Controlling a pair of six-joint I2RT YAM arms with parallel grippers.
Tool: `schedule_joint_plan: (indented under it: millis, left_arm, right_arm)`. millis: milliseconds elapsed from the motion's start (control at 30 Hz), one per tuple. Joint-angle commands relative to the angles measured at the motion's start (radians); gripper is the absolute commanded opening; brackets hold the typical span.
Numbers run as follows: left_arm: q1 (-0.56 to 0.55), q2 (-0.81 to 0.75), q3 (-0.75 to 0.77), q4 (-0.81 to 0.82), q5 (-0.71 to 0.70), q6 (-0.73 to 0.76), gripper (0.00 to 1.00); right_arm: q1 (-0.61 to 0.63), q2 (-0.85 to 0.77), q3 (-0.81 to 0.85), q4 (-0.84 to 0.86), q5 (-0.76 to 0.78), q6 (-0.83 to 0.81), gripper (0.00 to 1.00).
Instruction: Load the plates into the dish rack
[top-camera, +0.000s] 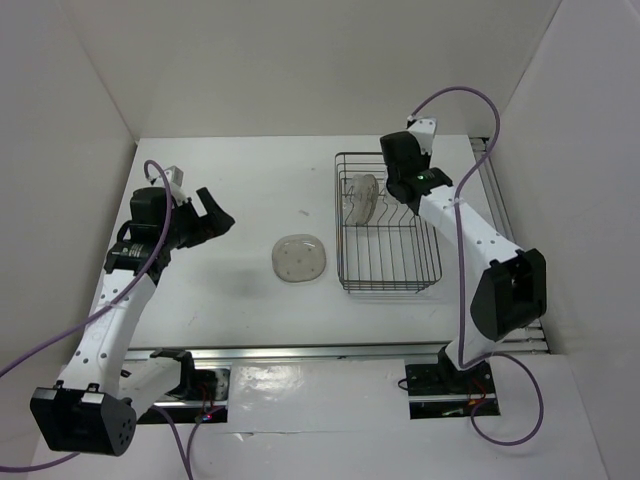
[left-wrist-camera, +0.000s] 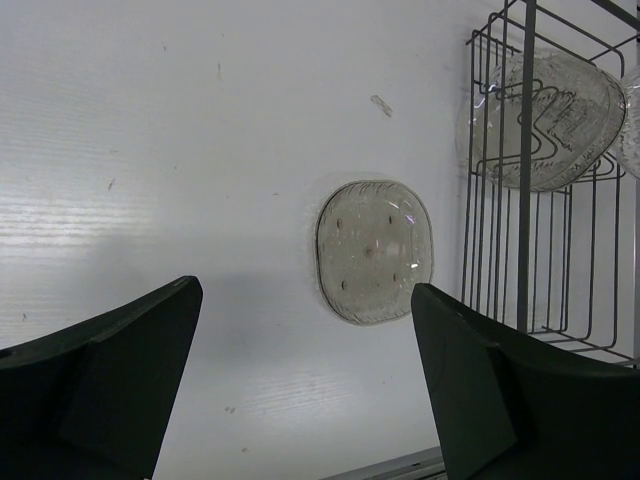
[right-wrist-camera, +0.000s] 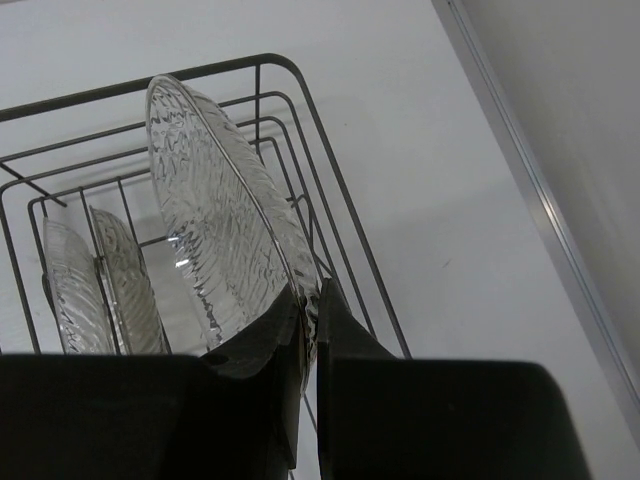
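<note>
The white bench is carrying a rectangular dark wire dish rack. The right gripper is holding a clear ribbed plate upright in its jaws at the rack, beside two racked clear plates. The left gripper is hovering, jaws wide. A speckled rounded-square plate is lying flat on the bench beside the rack.

The top external view looks steeply down from above and behind the arm bases, far enough back to take in the whole white desk, both arms and the dish rack. The left wrist view sits behind the left end effector, facing down across the desk toward the flat plate and the rack's corner. The right wrist view is closest, looking along the right end effector at the clear plate inside the rack. All three views share the rack.
</note>
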Motion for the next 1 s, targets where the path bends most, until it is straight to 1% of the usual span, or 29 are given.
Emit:
schedule_joint_plan:
  millis: [0, 567, 667, 767, 800, 867, 967]
  left_arm:
    - [0.006, -0.020, 0.008, 0.014, 0.029, 0.003, 1.00]
    - [0.006, -0.040, -0.001, 0.023, 0.040, 0.003, 1.00]
    - [0.006, -0.040, -0.001, 0.023, 0.049, 0.003, 1.00]
    - [0.006, -0.040, -0.001, 0.023, 0.049, 0.003, 1.00]
    - [0.006, -0.040, -0.001, 0.023, 0.049, 0.012, 1.00]
    - [0.006, -0.040, -0.001, 0.023, 0.049, 0.012, 1.00]
    - [0.006, -0.040, -0.001, 0.023, 0.049, 0.012, 1.00]
  right_arm:
    - [0.009, 0.015, 0.006, 0.039, 0.047, 0.028, 0.00]
    - [0.056, 0.124, 0.006, 0.051, 0.067, 0.065, 0.00]
    - [0.078, 0.142, 0.015, 0.051, 0.078, 0.065, 0.02]
    - [0.088, 0.162, 0.025, 0.051, 0.078, 0.074, 0.12]
    - [0.089, 0.172, 0.034, 0.051, 0.078, 0.074, 0.13]
    - [0.089, 0.181, 0.034, 0.041, 0.078, 0.074, 0.13]
    - [0.089, 0.190, 0.043, 0.041, 0.078, 0.083, 0.20]
